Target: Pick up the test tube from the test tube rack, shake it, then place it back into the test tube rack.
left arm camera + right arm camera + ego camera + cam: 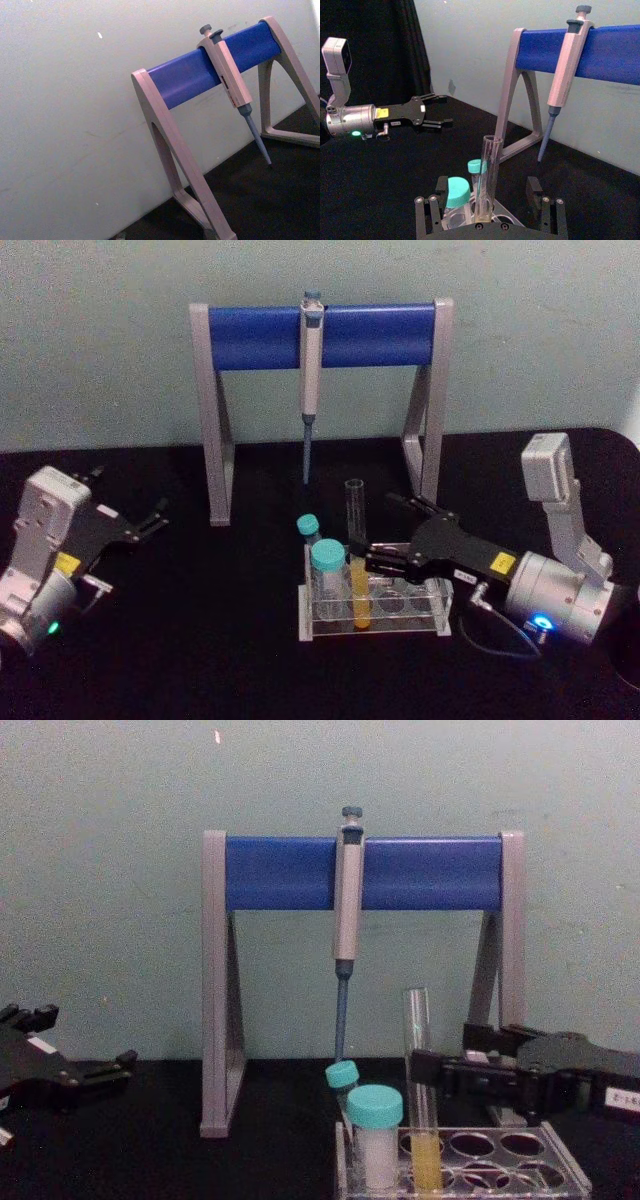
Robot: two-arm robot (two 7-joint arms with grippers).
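Since the slim clear glass test tube (355, 540) looks light, slick and fragile, we advise the right gripper (378, 530), spread close by, clasp its bare mid-wall gently; left gripper (445, 109) idles, released.

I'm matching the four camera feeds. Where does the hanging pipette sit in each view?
Head view: pipette top centre, hanging on the blue bar.
Chest view: pipette upper centre, its tip above the small teal-capped tube.
Left wrist view: pipette upper right, tilted.
Right wrist view: pipette upper right, beyond the test tube that the open right gripper faces.
Shared landmark: the blue bar.
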